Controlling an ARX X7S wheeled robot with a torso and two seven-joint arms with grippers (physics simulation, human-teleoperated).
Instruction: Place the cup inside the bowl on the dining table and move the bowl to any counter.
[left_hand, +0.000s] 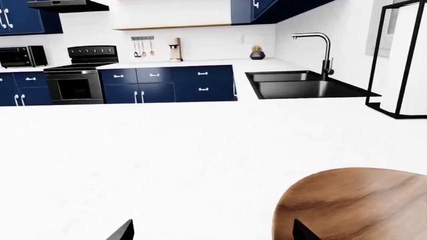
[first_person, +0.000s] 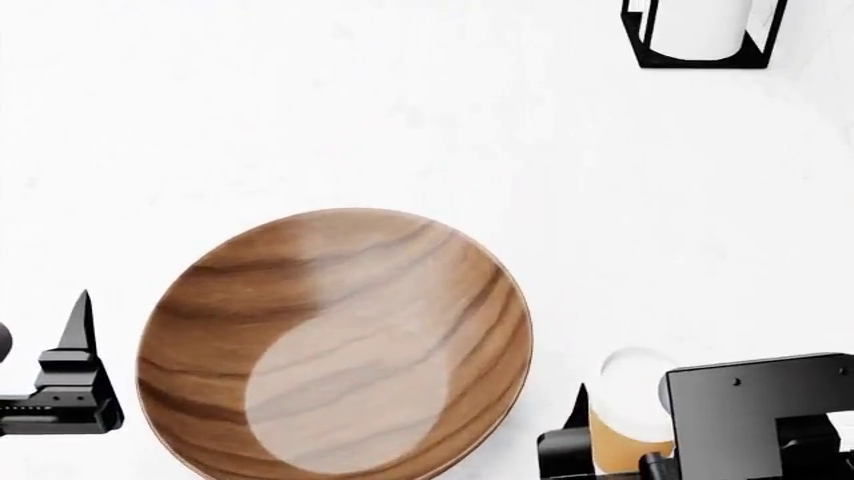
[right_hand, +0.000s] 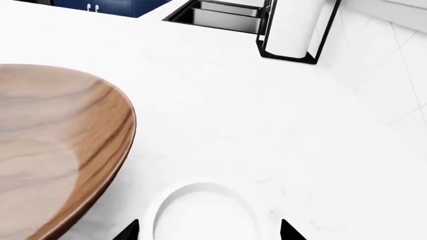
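The bowl (first_person: 334, 350), wide and of streaky brown wood, stands upright with nothing in it; it also shows in the wrist views (left_hand: 353, 205) (right_hand: 53, 145). The cup (first_person: 627, 415), tan with a white lid (right_hand: 203, 212), stands just right of the bowl. My right gripper (right_hand: 208, 231) is open, its fingertips flanking the lid with small gaps. My left gripper (left_hand: 213, 234) is open at the bowl's left edge, one finger (first_person: 78, 340) beside the rim. The white worktop (first_person: 400, 120) under them has faint grey veining and runs on towards the sink, but it is the dining table. The dining table is in view.
A black-framed paper towel holder (first_person: 701, 30) stands at the back right. A black sink with a tap (left_hand: 300, 85) lies beyond it. Blue cabinets and a stove (left_hand: 80, 75) line the far wall.
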